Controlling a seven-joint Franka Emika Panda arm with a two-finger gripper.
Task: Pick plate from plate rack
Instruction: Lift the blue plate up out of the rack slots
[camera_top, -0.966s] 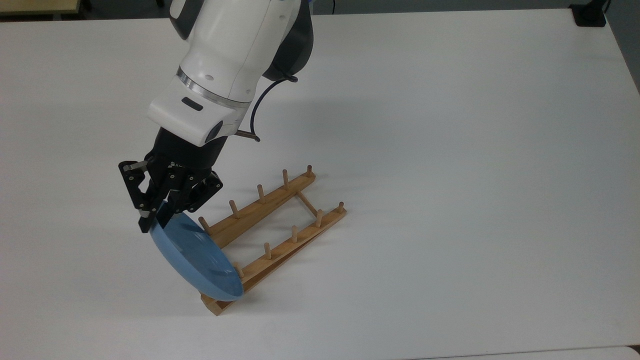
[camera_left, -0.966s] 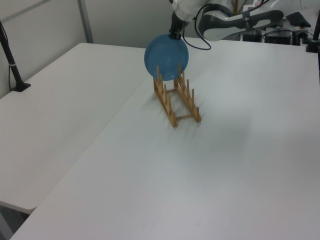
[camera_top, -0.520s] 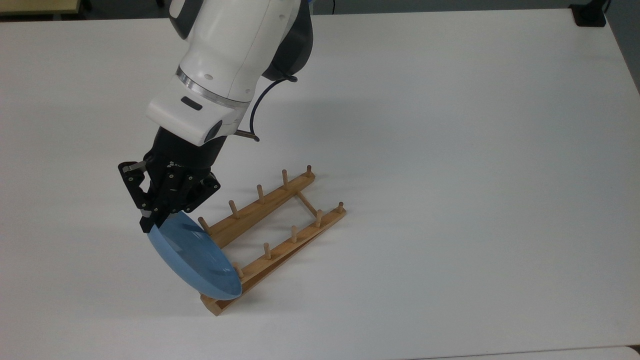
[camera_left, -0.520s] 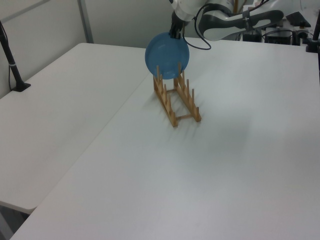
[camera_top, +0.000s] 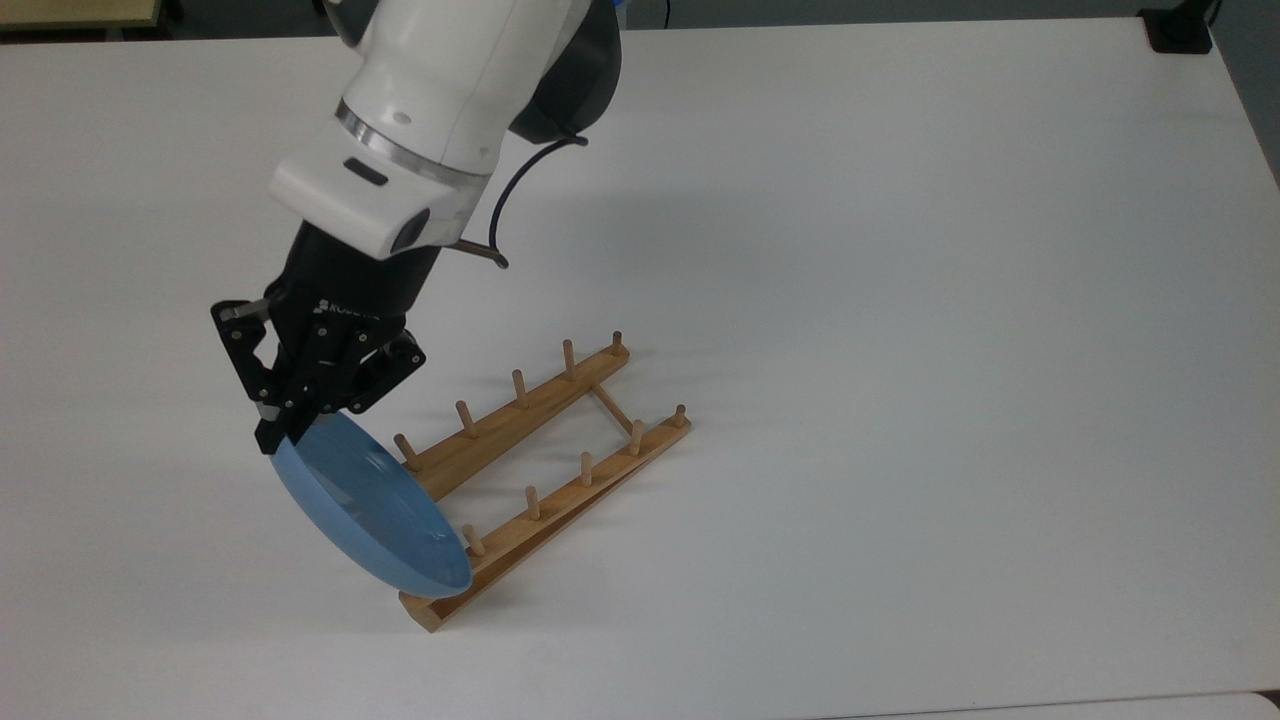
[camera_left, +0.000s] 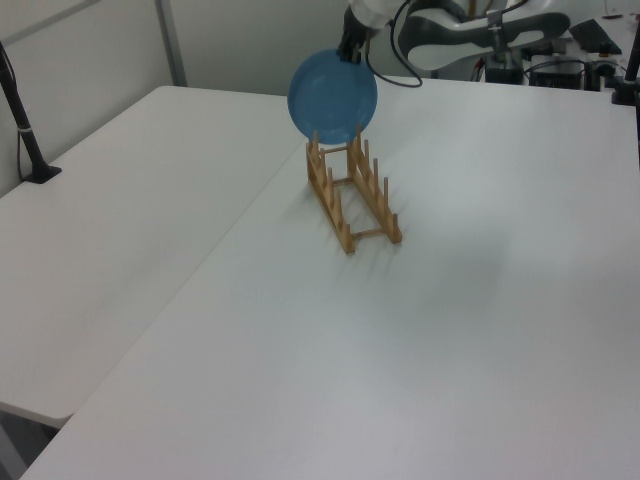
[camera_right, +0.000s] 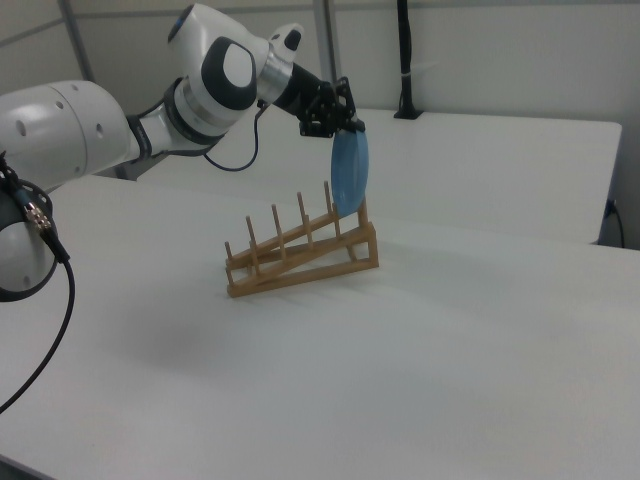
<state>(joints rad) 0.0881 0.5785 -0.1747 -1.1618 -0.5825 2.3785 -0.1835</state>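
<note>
The plate (camera_top: 368, 510) is grasped at its upper rim by the gripper (camera_top: 283, 420), whose black fingers are clamped on the edge. The plate is held on edge, nearly upright, at the end of the plate rack (camera_top: 545, 480) that lies toward the top view's lower left. In the right view the plate (camera_right: 350, 170) is seen edge-on above the rack's taller end, its lower edge still below the tops of the end pegs; whether it touches them cannot be told. In the left view the plate's round face (camera_left: 332, 96) is seen above the far end of the rack (camera_left: 352, 195). The rack rests on the white surface (camera_top: 900, 300), with its other peg slots unoccupied.
</note>
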